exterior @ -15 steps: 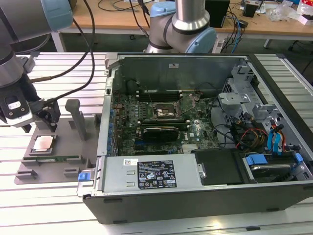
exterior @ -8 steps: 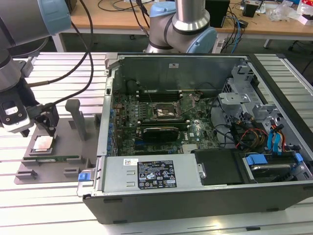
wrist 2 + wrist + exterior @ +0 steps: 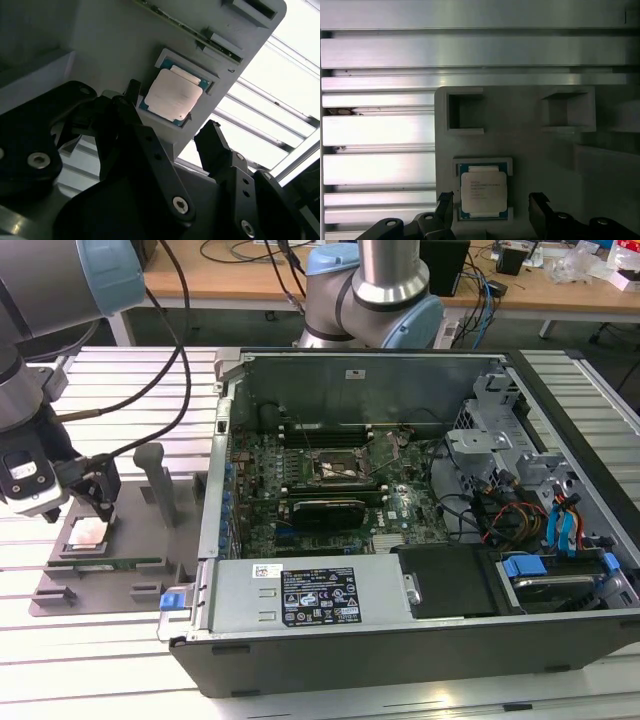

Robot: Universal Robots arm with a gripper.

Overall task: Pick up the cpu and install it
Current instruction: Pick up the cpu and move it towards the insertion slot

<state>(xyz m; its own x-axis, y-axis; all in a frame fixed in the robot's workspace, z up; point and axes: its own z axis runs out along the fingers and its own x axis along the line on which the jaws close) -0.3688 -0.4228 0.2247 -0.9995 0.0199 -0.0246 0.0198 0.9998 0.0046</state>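
The cpu [image 3: 88, 532] is a small square chip with a silvery top, lying flat in a recess of a grey holder plate [image 3: 110, 590] at the exterior view's left. My gripper [image 3: 92, 510] hangs just above it, open. In both wrist views the chip sits in its pocket, cpu [image 3: 171, 96] and cpu [image 3: 483, 192], with my gripper [image 3: 171, 107] [image 3: 491, 199] over it, one black finger [image 3: 446, 202] on each side and a gap to the chip's edges. The black socket [image 3: 345, 468] sits on the motherboard inside the open computer case [image 3: 300, 640].
A long green memory stick [image 3: 112, 562] lies in the holder plate beside the chip. Grey upright posts [image 3: 152, 475] rise from the plate. The case's wall [image 3: 215, 490] stands close on the exterior view's right. Another arm's base [image 3: 375, 290] is behind the case. The table is slotted aluminium [image 3: 375, 130].
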